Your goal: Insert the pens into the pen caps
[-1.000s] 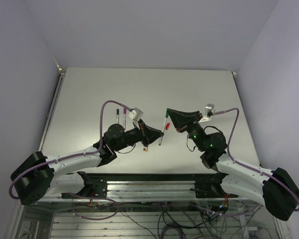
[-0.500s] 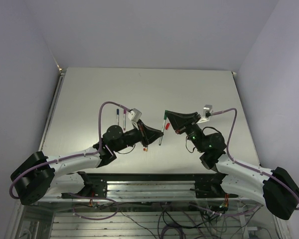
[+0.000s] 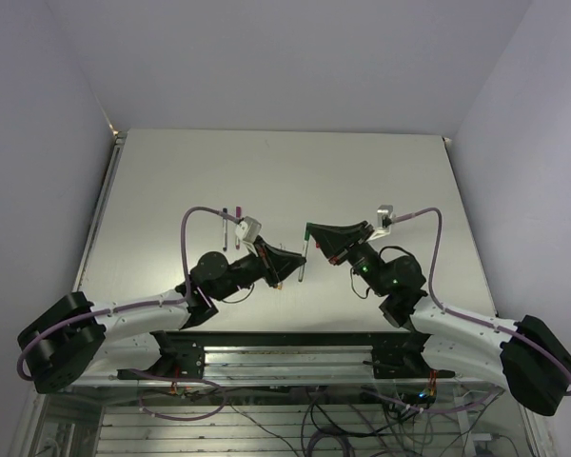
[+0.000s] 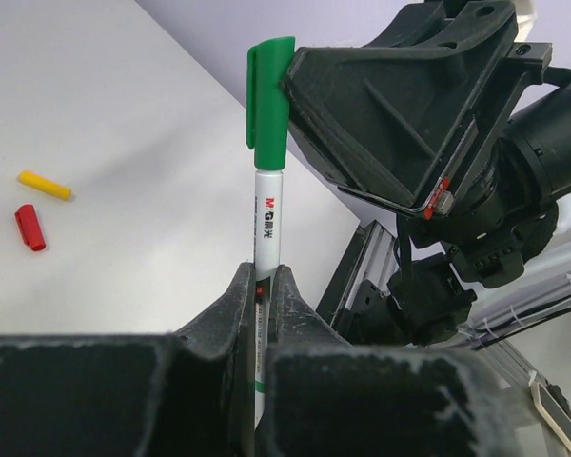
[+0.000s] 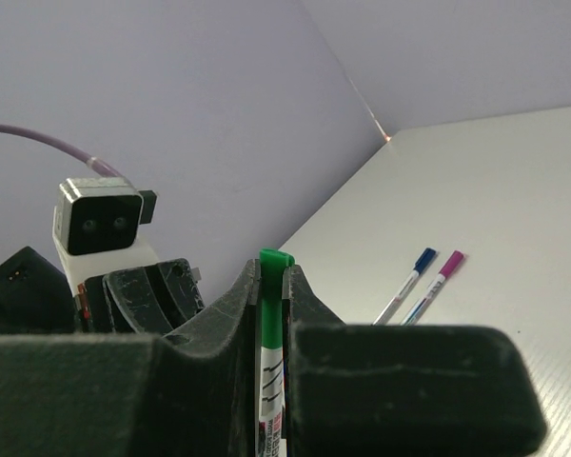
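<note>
- The left claw (image 4: 259,286) is clenched on the lower barrel of a white pen (image 4: 267,219), which it holds above the tabletop (image 3: 362,171) near its front edge.
- The pen's upper end sits inside the green cap (image 4: 269,105).
- The right claw (image 5: 269,276) meets it from the opposite side and is clamped on that green cap.
- A red cap (image 4: 29,227) and a yellow cap (image 4: 45,185) lie loose on the tabletop, close together but apart.
- Farther back, a blue-capped pen (image 5: 409,282) and a magenta-capped pen (image 5: 438,282) lie side by side, nearly parallel.
</note>
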